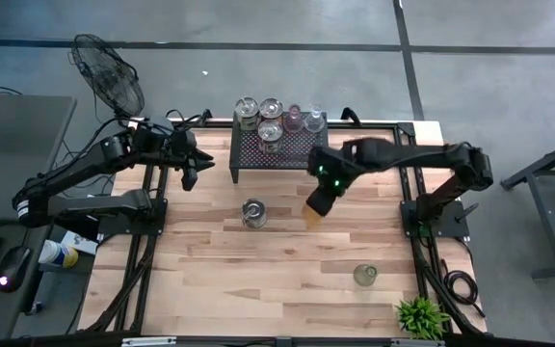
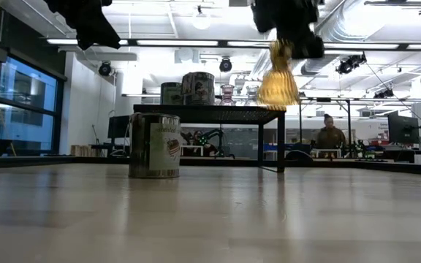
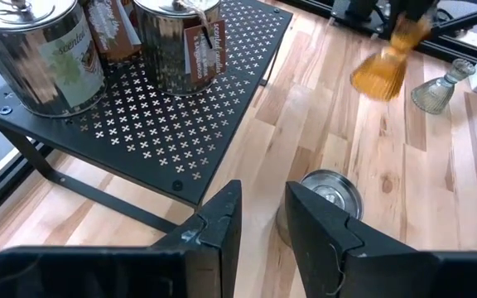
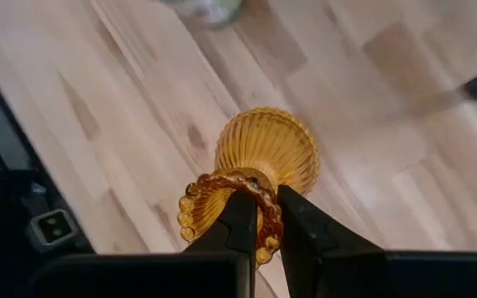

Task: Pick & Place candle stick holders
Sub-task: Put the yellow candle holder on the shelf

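The right gripper (image 1: 318, 200), just right of centre in the high view, has its fingers pinched on the beaded rim of the amber holder (image 4: 265, 157), which hangs long axis upright, clear of the table (image 1: 258, 280); bare wood lies directly beneath it and the black stand (image 1: 276, 152) just above it in the frame. The left gripper (image 1: 190, 176) waits left of the stand, partly open and empty, nearer to it than to the silvery tin (image 1: 253, 212) on the wood at centre. The gap under the amber holder shows only in the low view, and the glass holder (image 1: 365, 276) at lower right is hard to make out
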`<state>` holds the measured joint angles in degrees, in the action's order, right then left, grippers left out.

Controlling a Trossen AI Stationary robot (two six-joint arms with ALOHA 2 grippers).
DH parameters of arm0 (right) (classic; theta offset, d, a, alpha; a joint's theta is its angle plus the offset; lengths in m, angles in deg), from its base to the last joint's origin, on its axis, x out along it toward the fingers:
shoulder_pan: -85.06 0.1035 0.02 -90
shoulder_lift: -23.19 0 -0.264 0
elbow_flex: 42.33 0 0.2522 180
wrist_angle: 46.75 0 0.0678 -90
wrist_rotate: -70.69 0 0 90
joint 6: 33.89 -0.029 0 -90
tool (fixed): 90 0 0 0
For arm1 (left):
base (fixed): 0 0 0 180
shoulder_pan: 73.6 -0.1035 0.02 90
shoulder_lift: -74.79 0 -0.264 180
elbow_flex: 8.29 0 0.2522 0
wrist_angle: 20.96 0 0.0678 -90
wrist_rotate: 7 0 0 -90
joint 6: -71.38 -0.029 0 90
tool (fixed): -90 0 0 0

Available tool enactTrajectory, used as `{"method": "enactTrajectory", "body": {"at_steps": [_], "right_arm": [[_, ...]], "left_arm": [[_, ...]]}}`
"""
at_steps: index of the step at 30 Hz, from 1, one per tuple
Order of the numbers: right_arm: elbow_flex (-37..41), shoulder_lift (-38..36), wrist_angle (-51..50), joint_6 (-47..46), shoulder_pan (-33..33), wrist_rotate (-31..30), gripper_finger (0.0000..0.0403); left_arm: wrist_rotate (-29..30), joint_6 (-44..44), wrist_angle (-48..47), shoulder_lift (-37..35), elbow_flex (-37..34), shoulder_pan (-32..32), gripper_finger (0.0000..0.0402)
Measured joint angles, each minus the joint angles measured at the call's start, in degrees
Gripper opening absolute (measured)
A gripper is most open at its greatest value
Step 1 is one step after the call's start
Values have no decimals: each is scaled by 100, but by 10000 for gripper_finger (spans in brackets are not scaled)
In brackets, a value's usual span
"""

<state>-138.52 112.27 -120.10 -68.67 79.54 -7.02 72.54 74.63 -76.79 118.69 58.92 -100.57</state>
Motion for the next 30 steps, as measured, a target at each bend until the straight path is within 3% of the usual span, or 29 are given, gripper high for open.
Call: {"method": "enactTrajectory", "body": {"at_steps": [8, 20, 30], "right_arm": [[-1286, -7, -684, 268, -508, -432, 19], [-1807, 34, -396, 518, -1307, -638, 19], [-2794, 542, -373, 992, -1786, -613, 19]], "left_arm": [[0, 0, 0, 0, 0, -1, 92], [-2, 2, 0, 0, 0, 0, 92], [-4, 24, 0, 0, 0, -1, 92]]}}
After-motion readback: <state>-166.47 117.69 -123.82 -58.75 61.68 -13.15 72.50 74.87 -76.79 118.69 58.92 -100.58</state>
